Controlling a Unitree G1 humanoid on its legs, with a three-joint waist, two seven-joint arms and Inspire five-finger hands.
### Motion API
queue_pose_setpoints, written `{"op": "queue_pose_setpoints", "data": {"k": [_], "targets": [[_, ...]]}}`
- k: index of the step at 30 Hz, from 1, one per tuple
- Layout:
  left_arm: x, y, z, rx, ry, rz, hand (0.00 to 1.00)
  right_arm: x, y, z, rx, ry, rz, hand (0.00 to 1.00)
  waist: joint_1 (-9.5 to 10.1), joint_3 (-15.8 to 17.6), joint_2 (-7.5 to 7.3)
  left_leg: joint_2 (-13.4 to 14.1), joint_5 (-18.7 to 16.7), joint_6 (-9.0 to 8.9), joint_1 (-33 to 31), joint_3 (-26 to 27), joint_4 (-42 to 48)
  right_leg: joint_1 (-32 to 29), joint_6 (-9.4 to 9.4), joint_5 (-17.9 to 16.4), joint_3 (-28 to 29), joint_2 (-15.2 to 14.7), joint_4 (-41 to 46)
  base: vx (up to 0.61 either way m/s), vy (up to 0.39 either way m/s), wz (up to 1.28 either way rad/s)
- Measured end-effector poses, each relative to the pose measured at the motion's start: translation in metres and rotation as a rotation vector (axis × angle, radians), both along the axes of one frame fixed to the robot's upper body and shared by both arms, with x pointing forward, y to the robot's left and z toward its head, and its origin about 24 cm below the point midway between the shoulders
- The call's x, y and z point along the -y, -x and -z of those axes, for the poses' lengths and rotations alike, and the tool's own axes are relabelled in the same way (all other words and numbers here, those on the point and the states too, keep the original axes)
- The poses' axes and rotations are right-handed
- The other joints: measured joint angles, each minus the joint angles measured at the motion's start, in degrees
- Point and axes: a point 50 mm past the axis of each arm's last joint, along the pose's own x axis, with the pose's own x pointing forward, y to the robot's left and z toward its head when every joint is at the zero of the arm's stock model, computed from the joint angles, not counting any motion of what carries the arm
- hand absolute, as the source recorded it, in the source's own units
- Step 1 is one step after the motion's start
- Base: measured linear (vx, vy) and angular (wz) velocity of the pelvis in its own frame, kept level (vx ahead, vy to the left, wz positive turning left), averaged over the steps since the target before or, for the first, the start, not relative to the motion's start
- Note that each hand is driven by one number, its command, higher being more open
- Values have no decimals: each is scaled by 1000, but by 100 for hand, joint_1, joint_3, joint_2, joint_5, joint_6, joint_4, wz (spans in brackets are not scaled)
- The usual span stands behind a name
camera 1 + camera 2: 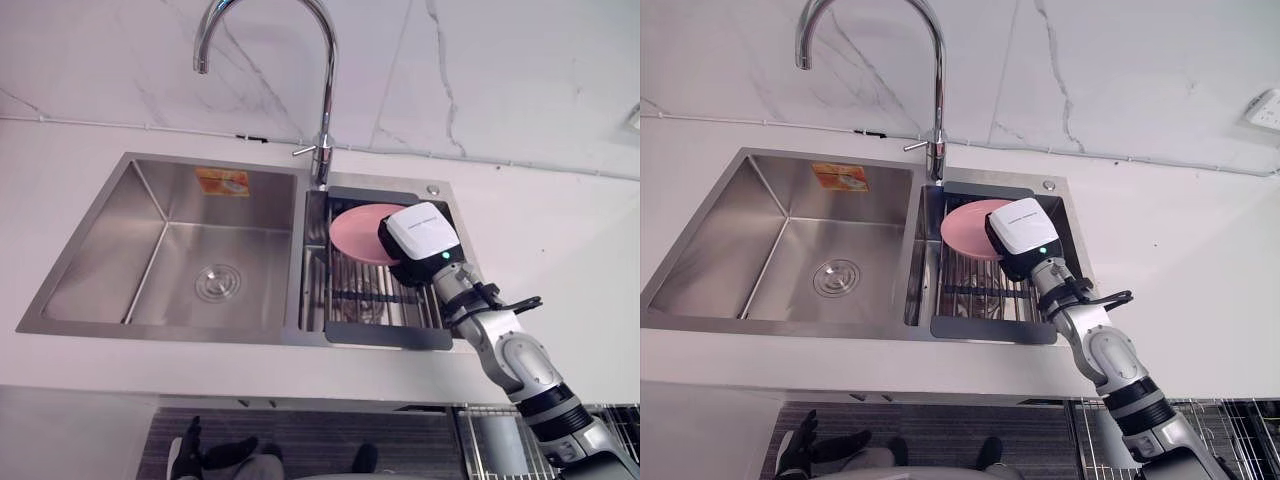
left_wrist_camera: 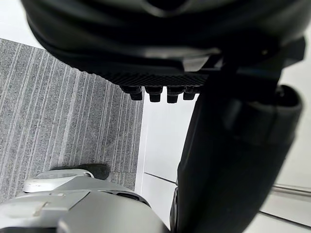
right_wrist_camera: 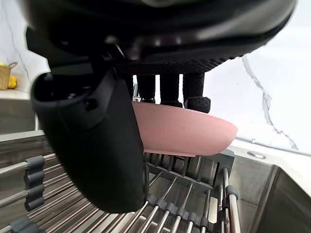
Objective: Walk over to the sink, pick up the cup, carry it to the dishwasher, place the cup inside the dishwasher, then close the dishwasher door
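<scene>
I look down on the sink (image 1: 100, 290), its rack (image 1: 385, 335), and a pink dish (image 1: 352, 232) over the rack, under my right hand (image 1: 420, 240). Its wrist view shows fingers (image 3: 197, 103) hooked over the rim with the thumb below, pinching it, I think. My left hand (image 2: 233, 145) hangs loose and holds nothing.

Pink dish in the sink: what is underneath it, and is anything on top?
The pink dish lies on a barred rack in the right basin of the sink. The right hand sits over it, hiding part of it. Whatever is below the rack there is covered.
</scene>
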Motion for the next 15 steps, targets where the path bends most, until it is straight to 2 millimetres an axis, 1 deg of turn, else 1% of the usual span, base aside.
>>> {"op": "queue_pose_setpoints", "data": {"k": [4, 7, 9, 10, 11, 12, 13, 14, 15], "targets": [[1, -1, 0, 2, 1, 3, 100, 4, 1, -1, -21, -62, 6, 0, -12, 17, 26, 2, -18, 0, 1, 3, 30, 13, 0, -1, 3, 0, 1, 0, 0, 0], [4, -1, -4, 27, 4, 5, 100, 16, 12, -6, -6, -133, 43, 0, -11, 58, 91, 5, -72, 5, 3, 3, 118, 57, 6, -7, -3, -1, 3, 0, 3, 2], [5, -2, -7, 48, 6, 9, 100, 29, 22, -11, 22, -177, 90, 0, -43, 81, 142, 9, -126, 8, 2, -49, 213, 127, 9, -27, -47, -2, 4, -3, 10, 10], [5, -2, -9, 57, 7, 12, 100, 37, 27, -14, 39, -207, 125, 0, -98, 79, 162, 17, -183, -1, -3, -64, 302, 164, 11, -54, -67, -3, 8, 0, 0, 0], [7, -1, -8, 53, 14, 14, 100, 44, 29, -18, 61, -220, 149, 0, -168, 130, 243, 101, -439, -30, -57, -40, 687, 194, 23, -145, -17, 38, 104, -42, 22, -12], [9, 1, -8, 50, 24, 15, 100, 47, 30, -21, 74, -225, 162, 0, -179, 164, 330, 191, -632, -33, -107, 7, 1007, 191, 18, -228, 48, 83, 234, -75, 77, -54], [14, 6, -5, 41, 46, 9, 100, 51, 31, -25, 99, -230, 182, 0, -182, 153, 541, 439, -1015, -54, -208, 153, 1619, 92, -17, -412, 295, 206, 518, -70, 116, -83], [19, 9, -4, 39, 59, 0, 100, 55, 33, -27, 118, -242, 195, 0, -177, 121, 648, 531, -1191, -67, -261, 105, 1943, -33, -6, -492, 506, 261, 721, -34, 164, -141], [21, 9, -3, 36, 66, 4, 100, 61, 34, -31, 148, -271, 210, 0, -189, 102, 674, 412, -1253, -116, -344, -371, 2129, -309, 22, -482, 901, 296, 924, 4, 105, -117]]}}
